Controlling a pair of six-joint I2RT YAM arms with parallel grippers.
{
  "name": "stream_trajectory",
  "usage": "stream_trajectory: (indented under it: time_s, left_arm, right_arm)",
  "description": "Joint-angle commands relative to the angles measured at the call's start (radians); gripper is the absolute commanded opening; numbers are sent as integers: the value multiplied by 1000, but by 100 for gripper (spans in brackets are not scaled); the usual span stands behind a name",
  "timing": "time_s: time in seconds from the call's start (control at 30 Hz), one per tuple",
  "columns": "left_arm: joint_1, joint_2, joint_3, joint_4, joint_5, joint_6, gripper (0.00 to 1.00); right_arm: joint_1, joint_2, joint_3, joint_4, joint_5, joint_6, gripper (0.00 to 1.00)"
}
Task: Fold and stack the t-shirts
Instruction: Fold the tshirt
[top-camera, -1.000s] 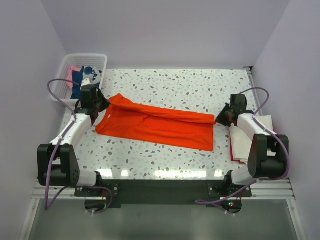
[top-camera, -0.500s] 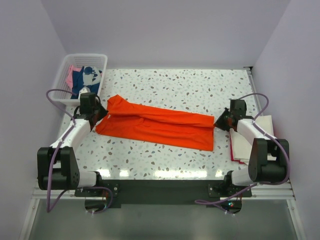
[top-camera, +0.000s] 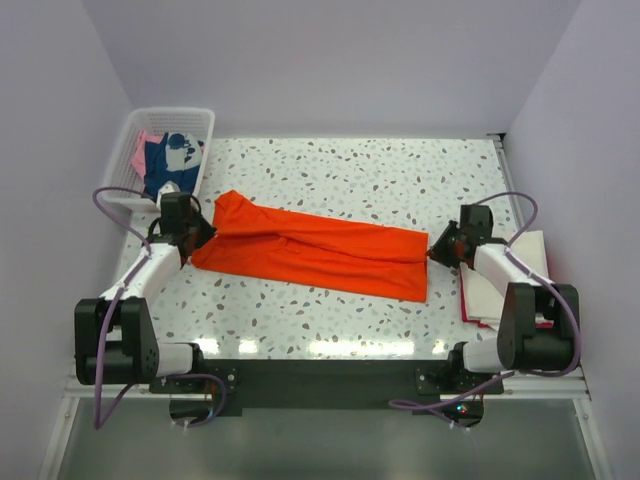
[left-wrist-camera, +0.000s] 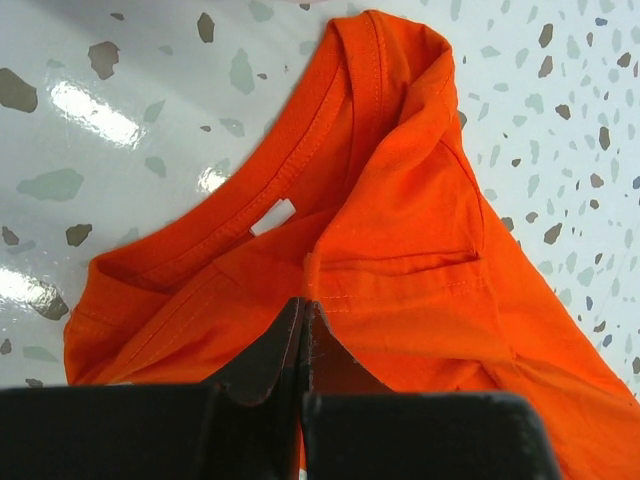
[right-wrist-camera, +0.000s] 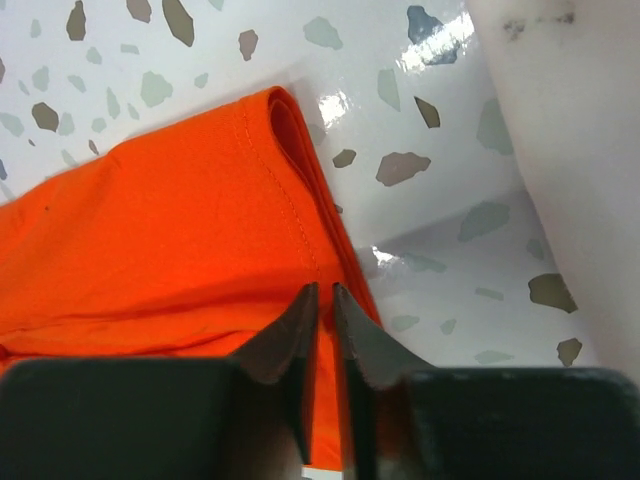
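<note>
My left gripper (left-wrist-camera: 303, 320) pinches the bright orange cloth t-shirt (top-camera: 310, 250), folded lengthwise, near its collar. My right gripper (right-wrist-camera: 325, 310) has the hem between barely parted jaws, and I cannot tell if it grips. Cross-folds and stacking remain.

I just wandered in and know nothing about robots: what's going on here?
Two robot arms are folding laundry. An orange t-shirt lies stretched across the speckled table. The left gripper is pinched shut on its collar end. The right gripper sits at the hem with its jaws barely apart, so I cannot tell if it grips. More shirts wait in a white basket, and a folded pile lies at the far right.
</note>
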Motion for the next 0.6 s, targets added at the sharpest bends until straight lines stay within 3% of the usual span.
stream_trajectory:
  time_s: [0.0,0.1,0.3,0.43,0.57]
  left_arm:
    - [12,-13,-17,17,10,-29,0]
    - [12,-19,-32,29,30,-33,2]
    - [12,-22,-53,40,52,-44,20]
    - [12,-27,-70,53,73,-52,20]
    - [12,-30,-73,73,90,-49,19]
  right_arm:
    - [-2,-66,-19,37,-20,5,22]
    - [0,-103,-15,11,-8,-13,30]
    - [41,-160,59,-67,42,-93,34]
    - [206,-123,122,-85,151,-125,34]
    - [251,-28,171,-66,158,-130,34]
